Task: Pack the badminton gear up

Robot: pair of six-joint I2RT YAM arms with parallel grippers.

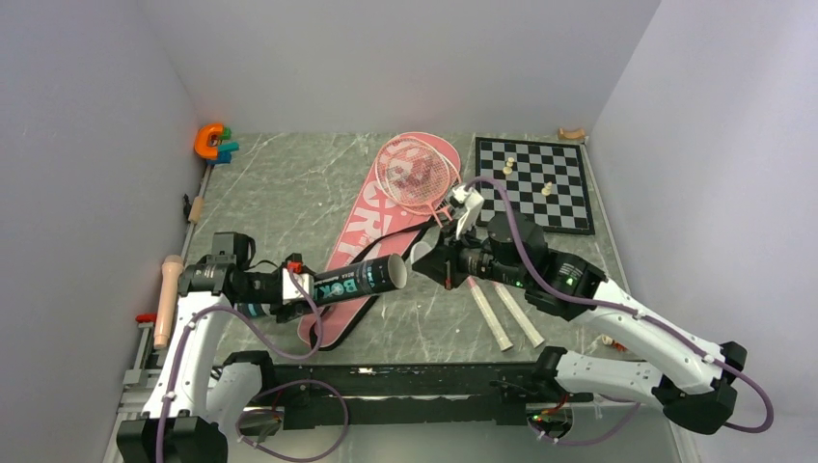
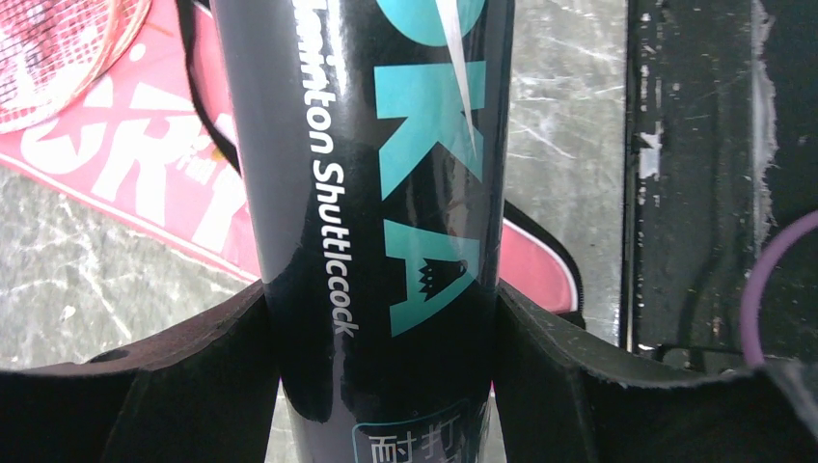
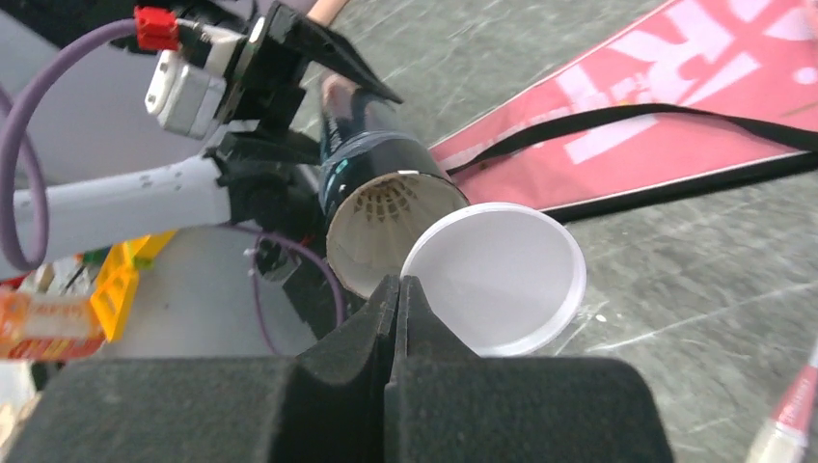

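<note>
Left claw (image 1: pixel 287 287) grips the black tube (image 1: pixel 357 280) around its body, one finger on each side, and holds it roughly level above the desk (image 1: pixel 289 193) with the open mouth facing right. Right claw (image 3: pixel 398 318) is pressed together on the rim of the white lid (image 3: pixel 497 275), which hangs just beside the tube mouth, below and right of it in the right wrist view and not yet on. The feather skirt of a shuttlecock (image 3: pixel 386 212) shows inside the mouth. The exact bite on the lid is hidden behind the fingertips, so it is probably only a thin edge pinch. Risks:

1. With so narrow a hold, the lid may pivot or pop out once it presses against the tube rim.
2. The lid face is tilted and offset from the mouth, so pushing without squaring it first could cock it on one edge or jam it.
3. A hard axial push could slide the glossy tube back through the left claw.
4. Tipping the mouth downward could let the shuttlecock slide out.

The rackets (image 1: pixel 415 174) lie on the pink racket bag (image 1: pixel 362 231) under the work zone, with the bag strap close by, and a dropped lid could roll among them.
</note>
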